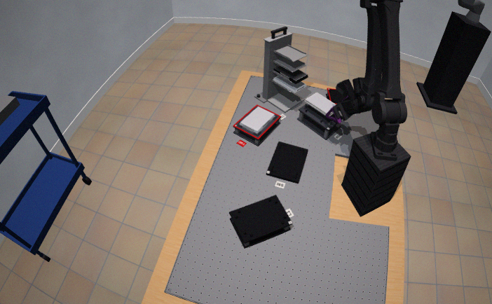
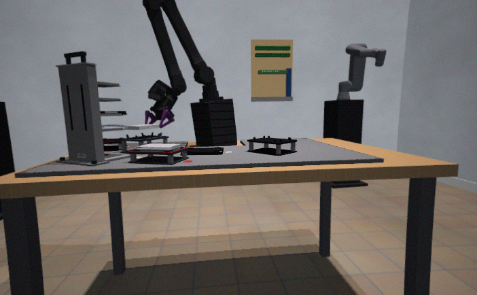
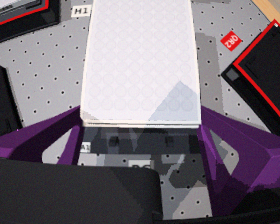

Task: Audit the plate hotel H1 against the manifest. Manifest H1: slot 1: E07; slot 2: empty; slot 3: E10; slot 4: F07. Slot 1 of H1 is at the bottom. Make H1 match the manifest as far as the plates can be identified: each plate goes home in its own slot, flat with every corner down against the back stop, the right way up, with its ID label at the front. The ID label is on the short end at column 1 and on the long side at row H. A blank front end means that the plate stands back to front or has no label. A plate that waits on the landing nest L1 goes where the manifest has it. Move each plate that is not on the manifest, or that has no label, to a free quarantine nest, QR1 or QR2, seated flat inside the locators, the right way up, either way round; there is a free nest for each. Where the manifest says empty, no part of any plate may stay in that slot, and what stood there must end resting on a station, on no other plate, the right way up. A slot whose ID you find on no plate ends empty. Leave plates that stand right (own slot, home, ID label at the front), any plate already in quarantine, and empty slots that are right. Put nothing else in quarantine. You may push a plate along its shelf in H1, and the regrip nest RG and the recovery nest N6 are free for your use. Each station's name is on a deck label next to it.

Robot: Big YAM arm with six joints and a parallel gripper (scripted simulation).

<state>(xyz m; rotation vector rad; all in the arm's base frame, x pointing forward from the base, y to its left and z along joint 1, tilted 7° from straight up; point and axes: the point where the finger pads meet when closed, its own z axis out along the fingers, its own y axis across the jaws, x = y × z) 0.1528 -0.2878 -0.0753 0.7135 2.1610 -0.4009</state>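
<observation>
My gripper is shut on the near short end of a white plate and holds it level in the air just above a black nest in front of the plate hotel H1. In the wrist view the plate reaches away from the purple fingers. From the side the plate hangs a little above that nest, with the gripper at its right end. The hotel holds a black plate on a middle shelf and a pale plate below it.
A red-edged nest holds a white plate. A second red-edged nest lies to the right of the held plate. A flat black plate lies mid-deck and a black raised nest stands nearer. The arm's base is at the right.
</observation>
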